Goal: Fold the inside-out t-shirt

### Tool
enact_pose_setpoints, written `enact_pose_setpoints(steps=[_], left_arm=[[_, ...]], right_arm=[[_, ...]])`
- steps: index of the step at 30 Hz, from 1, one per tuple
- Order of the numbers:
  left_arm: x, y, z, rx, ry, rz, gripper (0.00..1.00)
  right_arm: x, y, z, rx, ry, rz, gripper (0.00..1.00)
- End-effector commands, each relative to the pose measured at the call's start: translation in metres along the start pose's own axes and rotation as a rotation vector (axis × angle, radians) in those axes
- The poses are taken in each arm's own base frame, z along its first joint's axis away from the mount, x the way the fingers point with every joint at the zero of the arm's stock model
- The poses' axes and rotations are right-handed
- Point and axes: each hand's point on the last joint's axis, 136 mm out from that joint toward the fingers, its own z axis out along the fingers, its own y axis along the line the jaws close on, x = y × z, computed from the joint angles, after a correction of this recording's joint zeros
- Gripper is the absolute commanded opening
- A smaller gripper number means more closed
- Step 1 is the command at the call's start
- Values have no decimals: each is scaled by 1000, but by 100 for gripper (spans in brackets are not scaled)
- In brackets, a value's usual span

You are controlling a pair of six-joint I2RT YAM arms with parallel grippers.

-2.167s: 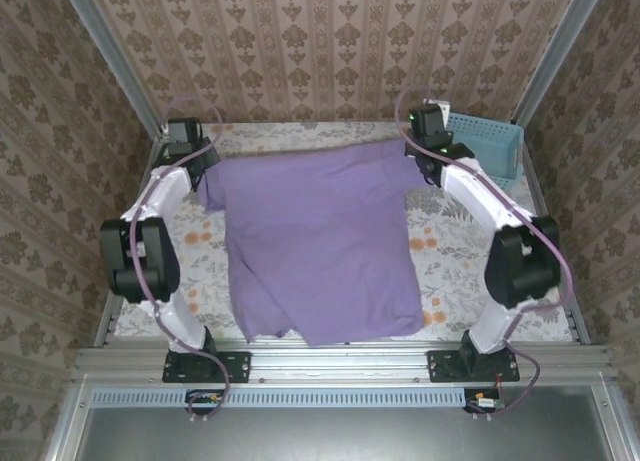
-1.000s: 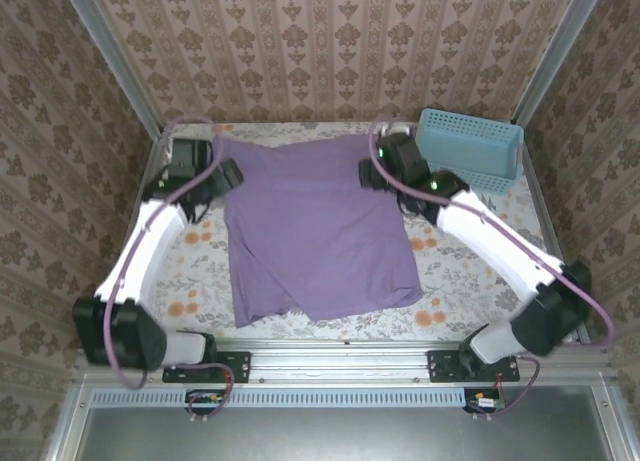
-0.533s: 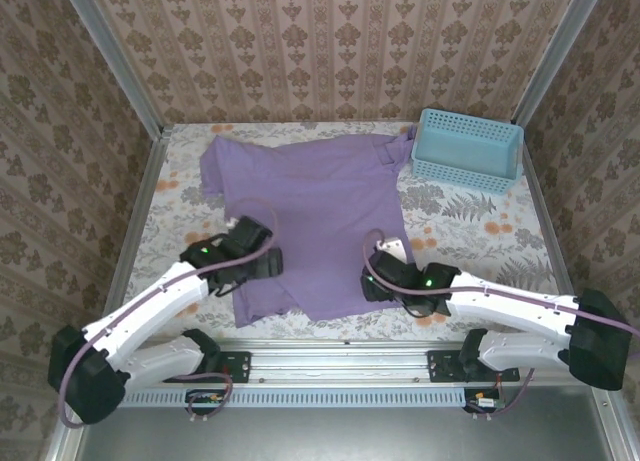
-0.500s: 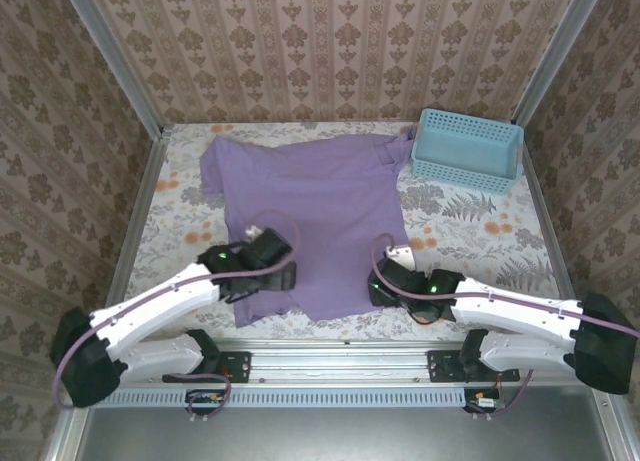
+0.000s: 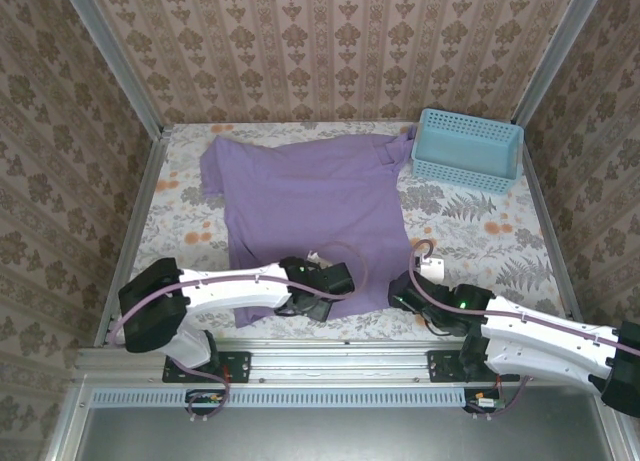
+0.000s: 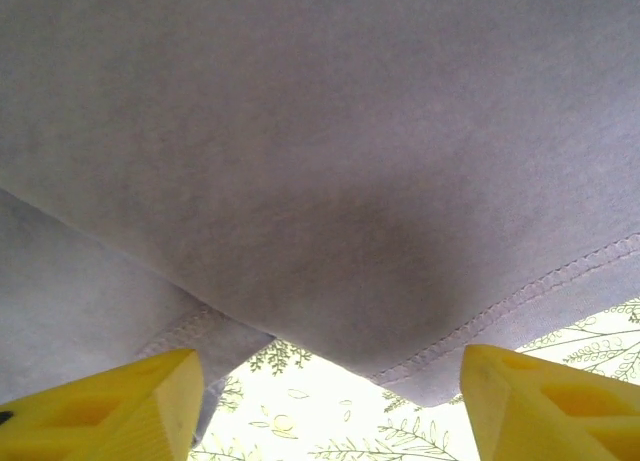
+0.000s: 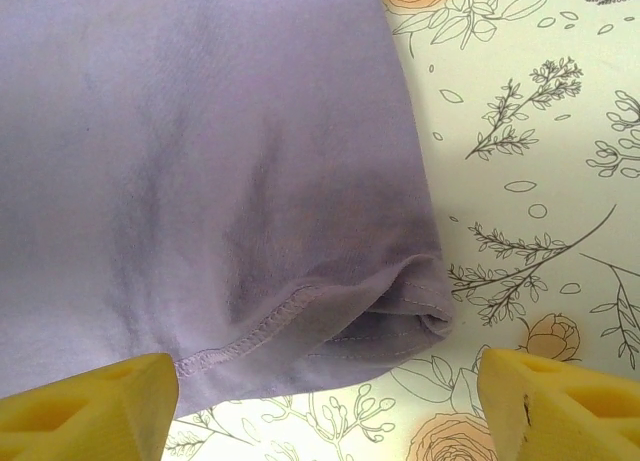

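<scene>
Lavender t-shirt point(image 5: 310, 196) spread on floral surface point(image 5: 480, 236), blue basket point(image 5: 468, 149) far right; left pincer point(image 6: 328, 401) wide at near hem, right pincer point(image 7: 325, 401) wide at near-right corner, apparently not gripping

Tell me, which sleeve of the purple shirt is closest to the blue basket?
The right-hand sleeve of the t-shirt: its tip lies right beside the blue basket. The left-hand sleeve lies on the opposite side.

The t-shirt point(image 5: 310, 196) lies left of the basket point(image 5: 468, 149), left claw point(image 6: 328, 416) and right claw point(image 7: 328, 411) above its near hem.
</scene>
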Motion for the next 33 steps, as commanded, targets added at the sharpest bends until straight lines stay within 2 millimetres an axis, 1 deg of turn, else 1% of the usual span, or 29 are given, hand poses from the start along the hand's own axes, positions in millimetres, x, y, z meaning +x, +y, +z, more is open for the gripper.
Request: enact_pose_setpoints(steps=[1,6,9,12,16,20,22,28,30,32,33], left_arm=[[7,-14,3,38,49,-39,64],[12,-22,17,48,82,-45,55],[15,-19,23,40,102,-58,51],[16,-17,28,44,113,-71,44],[15,-18,29,50,109,-73,33],[14,-17,26,46,100,-68,20],[13,-16,25,47,92,-71,15],[10,-9,21,32,62,-80,6],[10,-1,15,-6,52,-86,8],[14,8,7,-46,47,-88,26],[17,9,6,-47,53,-88,32]], right_arm=[[-2,-13,0,50,-21,8,80],[-2,-13,1,49,-20,9,80],[-2,-13,1,49,-22,9,80],[-2,-14,1,52,-23,11,80],[-3,-15,0,53,-26,12,80],[-3,-16,-1,57,-29,11,81],[-4,-17,-2,60,-31,9,80],[-5,-19,-4,61,-37,9,81],[-5,-19,-4,61,-37,11,81],[-5,-20,-4,61,-35,12,80],[-4,-20,-4,61,-35,13,81]])
